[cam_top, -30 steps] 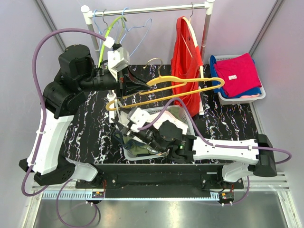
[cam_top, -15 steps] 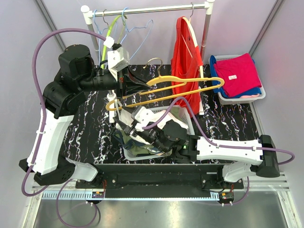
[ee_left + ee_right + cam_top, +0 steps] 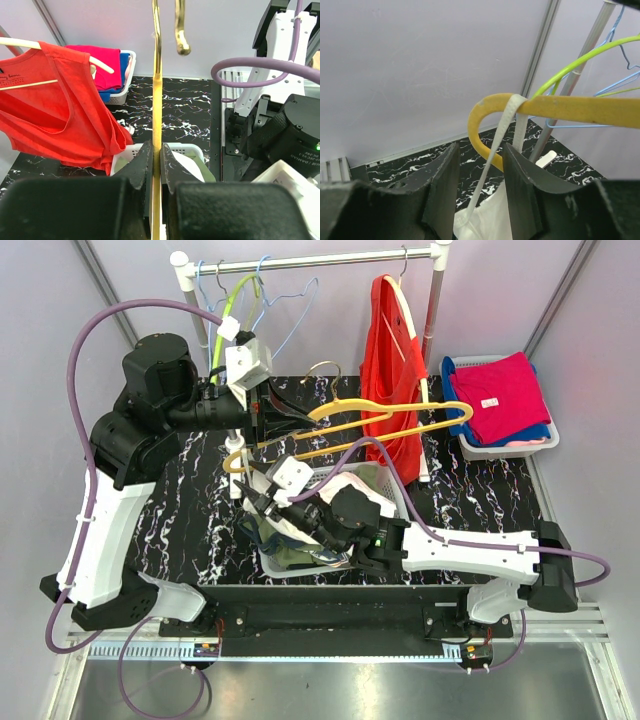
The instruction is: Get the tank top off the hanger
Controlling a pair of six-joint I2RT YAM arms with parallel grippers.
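R gripper is at the curved end of the yellow hanger; jaws apart w/ the strap of the white tank top btwn them, strap still looped over that end, so top isn't off yet. L gripper stays clamped on the hanger bar. Black marbled table, white basket under the top, rail w/ red top behind.

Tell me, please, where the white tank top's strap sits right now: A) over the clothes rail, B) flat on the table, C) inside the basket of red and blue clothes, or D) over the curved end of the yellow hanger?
D: in the right wrist view the white strap drapes over the curved end of the yellow hanger.
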